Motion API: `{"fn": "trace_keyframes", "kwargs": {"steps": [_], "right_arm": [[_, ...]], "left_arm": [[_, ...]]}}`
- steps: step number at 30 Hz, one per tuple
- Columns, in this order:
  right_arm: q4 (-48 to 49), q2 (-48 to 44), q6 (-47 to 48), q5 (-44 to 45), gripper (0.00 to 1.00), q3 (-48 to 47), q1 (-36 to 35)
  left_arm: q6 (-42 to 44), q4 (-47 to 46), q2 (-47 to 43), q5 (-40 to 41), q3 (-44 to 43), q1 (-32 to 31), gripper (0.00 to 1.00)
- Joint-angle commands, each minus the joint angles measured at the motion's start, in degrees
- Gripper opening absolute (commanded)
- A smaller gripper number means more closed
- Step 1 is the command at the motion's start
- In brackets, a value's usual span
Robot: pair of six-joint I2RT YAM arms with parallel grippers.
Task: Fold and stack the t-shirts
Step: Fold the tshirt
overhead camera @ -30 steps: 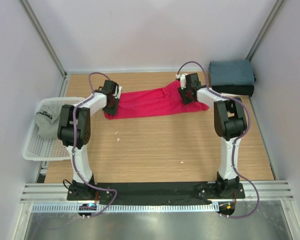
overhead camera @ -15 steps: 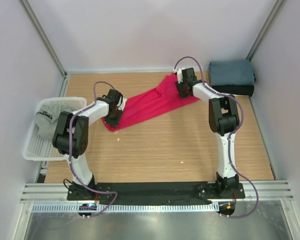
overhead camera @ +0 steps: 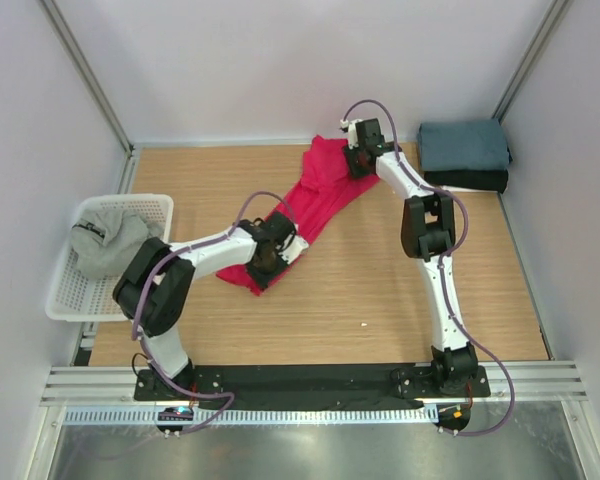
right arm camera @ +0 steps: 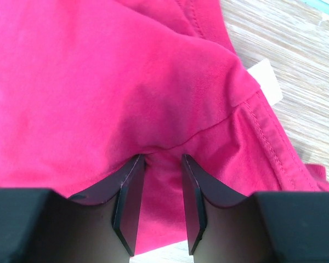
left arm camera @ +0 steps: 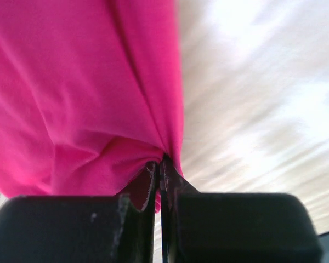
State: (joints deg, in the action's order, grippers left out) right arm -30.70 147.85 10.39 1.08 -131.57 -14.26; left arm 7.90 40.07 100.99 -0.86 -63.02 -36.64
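The crimson-red t-shirt (overhead camera: 305,205) lies stretched in a diagonal band across the table. My left gripper (overhead camera: 270,252) is shut on its near-left end, and the left wrist view shows the red cloth (left arm camera: 88,98) pinched at the fingertips. My right gripper (overhead camera: 358,160) sits on the shirt's bunched far end. Its jaws stand apart, with flat red cloth (right arm camera: 159,82) between and under them. The slate-blue t-shirt (overhead camera: 464,145) lies folded on the black t-shirt (overhead camera: 472,181) at the back right. The light grey t-shirt (overhead camera: 105,240) is in the basket.
The white mesh basket (overhead camera: 70,300) hangs off the table's left edge. The folded stack sits in the back right corner by the wall. A white label (right arm camera: 265,79) lies beside the shirt's hem on the wood.
The left gripper has dragged its end of the red shirt right and toward the front. The right gripper has moved back and left with the other end, so the shirt now runs diagonally.
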Motion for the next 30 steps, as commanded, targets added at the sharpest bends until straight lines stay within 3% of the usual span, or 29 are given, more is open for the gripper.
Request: {"fn": "trace_keyframes", "kwargs": {"steps": [1,5,9,12,13,16,19,27,30], "right_arm": [[-2.87,2.09,-0.99,0.41,0.4,-3.69,0.11],[-4.63,1.65,0.06,0.32,0.4,-4.75,-0.42],[-3.15,-2.03,1.47,1.2,0.4,0.42,-0.5],[-2.09,-4.76,2.61,2.78,0.4,3.86,-0.33],[-2.17,-5.2,2.79,2.79,0.4,4.38,-0.24],[-2.26,-7.66,2.7,2.79,0.4,6.76,0.2],[-0.95,-9.6,3.23,3.4,0.4,9.39,0.55],[-1.47,-11.0,2.53,2.96,0.4,9.84,1.17],[-0.86,-13.02,2.35,2.79,0.4,11.68,1.17]], "left_arm": [[1.77,7.21,2.36,-2.3,-0.07,-7.36,0.01],[1.42,9.14,6.05,-1.42,-4.2,-13.88,0.03],[1.42,10.02,9.48,-0.81,-9.55,-22.48,0.07],[2.12,11.78,10.98,0.42,-12.46,-26.53,0.25],[2.03,12.22,10.81,0.34,-13.69,-27.16,0.35],[1.16,14.76,7.31,-0.72,-16.24,-28.04,0.5],[0.62,15.12,2.83,3.49,-17.74,-27.96,0.61],[3.95,7.92,-1.67,23.77,-14.85,-27.34,0.63],[5.71,4.85,-2.11,24.24,-11.18,-26.55,0.63]]}}
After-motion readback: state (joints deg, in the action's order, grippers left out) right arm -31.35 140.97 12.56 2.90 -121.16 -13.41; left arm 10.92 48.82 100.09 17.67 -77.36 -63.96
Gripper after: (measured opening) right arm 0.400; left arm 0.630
